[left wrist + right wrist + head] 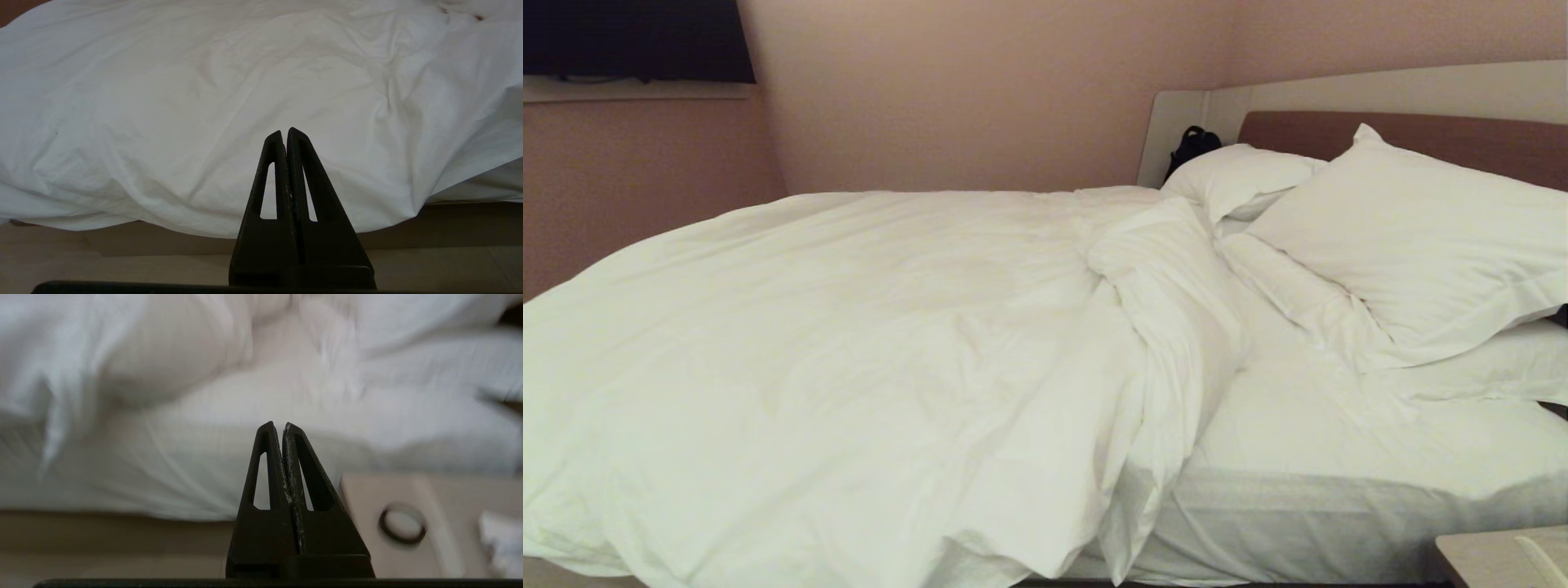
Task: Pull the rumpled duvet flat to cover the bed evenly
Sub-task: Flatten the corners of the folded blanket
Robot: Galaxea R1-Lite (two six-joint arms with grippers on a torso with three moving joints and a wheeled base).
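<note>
Most of the bed is covered by the duvet, a thick, puffy white quilt that is soft and full of wrinkles. It is bunched over the left part of the mattress, and its right edge is folded into a long lumpy roll. A smooth, tight white sheet is left bare beside it. Plump white pillows are piled against the beige headboard, which has a reddish-brown padded part. The left gripper is held in front of the duvet's hanging edge, its black pointed fingers pressed together on nothing. The right gripper is held near the mattress side, above a pale bedside table, with its fingers pressed together too.
</note>
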